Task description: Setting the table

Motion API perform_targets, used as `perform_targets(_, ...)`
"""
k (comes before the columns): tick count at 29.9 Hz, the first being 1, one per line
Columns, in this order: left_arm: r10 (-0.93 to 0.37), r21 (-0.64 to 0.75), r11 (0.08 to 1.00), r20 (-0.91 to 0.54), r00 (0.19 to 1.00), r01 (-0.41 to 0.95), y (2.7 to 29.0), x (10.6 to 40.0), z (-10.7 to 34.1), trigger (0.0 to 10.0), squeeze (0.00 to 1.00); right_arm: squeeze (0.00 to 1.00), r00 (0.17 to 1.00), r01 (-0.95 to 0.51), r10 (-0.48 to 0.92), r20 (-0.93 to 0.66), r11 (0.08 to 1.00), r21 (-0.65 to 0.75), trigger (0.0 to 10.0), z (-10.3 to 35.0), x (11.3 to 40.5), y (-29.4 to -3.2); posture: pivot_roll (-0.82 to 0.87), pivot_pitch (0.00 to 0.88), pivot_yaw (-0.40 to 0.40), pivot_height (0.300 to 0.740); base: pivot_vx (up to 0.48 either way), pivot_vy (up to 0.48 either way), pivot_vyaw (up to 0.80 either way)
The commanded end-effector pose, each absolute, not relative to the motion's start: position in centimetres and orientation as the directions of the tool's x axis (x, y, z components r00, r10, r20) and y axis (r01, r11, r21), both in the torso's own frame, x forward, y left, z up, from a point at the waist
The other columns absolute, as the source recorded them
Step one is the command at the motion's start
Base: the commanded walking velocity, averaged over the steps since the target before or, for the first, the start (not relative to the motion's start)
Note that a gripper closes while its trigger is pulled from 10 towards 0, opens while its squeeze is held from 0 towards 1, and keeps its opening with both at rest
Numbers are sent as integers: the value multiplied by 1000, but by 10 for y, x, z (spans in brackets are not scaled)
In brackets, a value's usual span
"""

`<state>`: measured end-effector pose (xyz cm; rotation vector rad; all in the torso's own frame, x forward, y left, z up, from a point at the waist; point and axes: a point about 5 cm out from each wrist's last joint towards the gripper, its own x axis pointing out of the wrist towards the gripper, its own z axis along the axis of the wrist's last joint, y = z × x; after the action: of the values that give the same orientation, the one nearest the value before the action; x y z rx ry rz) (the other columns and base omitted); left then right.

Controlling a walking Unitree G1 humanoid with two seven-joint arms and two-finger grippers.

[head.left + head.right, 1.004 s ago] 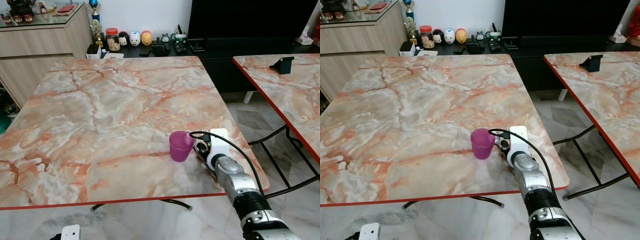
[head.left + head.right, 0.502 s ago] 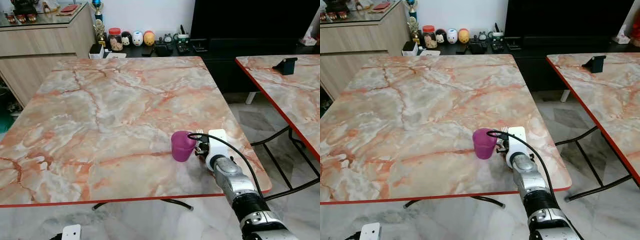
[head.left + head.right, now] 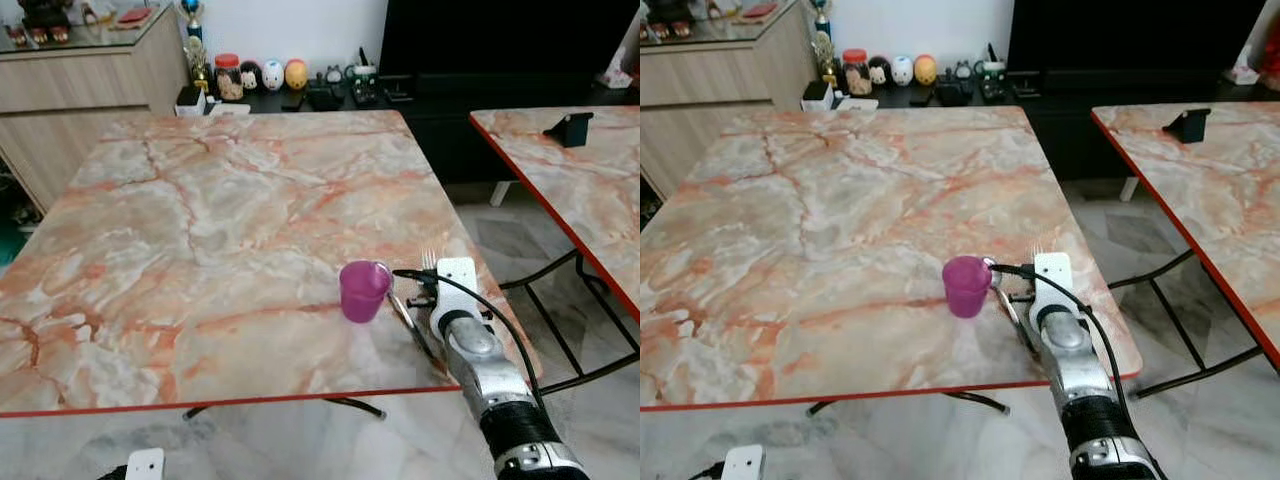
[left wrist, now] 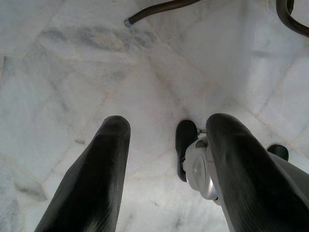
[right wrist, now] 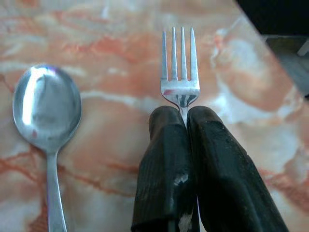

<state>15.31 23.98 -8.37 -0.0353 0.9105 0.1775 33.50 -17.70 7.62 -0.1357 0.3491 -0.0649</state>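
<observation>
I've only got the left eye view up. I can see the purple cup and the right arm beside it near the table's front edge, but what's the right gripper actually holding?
Observer: The right gripper is shut on a fork, pinching its neck just below the tines, which point out past the fingertips.
Operator: Is there anything else lying next to it?
Observer: Yes, a spoon lies bowl-up on the marble table, beside the fork and apart from it. In the head views it sits between the purple cup and the gripper.
Operator: And the left arm?
Observer: The left gripper hangs idle with its fingers open, pointing down at the pale tiled floor.
</observation>
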Motion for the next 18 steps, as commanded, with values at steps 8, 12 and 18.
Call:
perform_targets(8, 133, 47, 986, -794, 593, -159, 238, 153, -85, 10000, 0, 0, 990, 24, -44, -133, 988, -153, 10000, 104, 333, -175, -51, 0, 1, 720, 0, 0, 0)
perform_targets(12, 166, 76, 982, -791, 589, -175, 241, 152, -84, 10000, 0, 0, 996, 88, -90, -9, 989, -121, 10000, 115, 322, -180, -55, 0, 3, 720, 0, 0, 0)
perform_targets(18, 198, 100, 976, -783, 589, -196, 247, 149, -84, 10000, 0, 0, 993, 72, -55, 106, 984, -160, 10000, 127, 307, -184, -67, 0, 10, 720, 0, 0, 0)
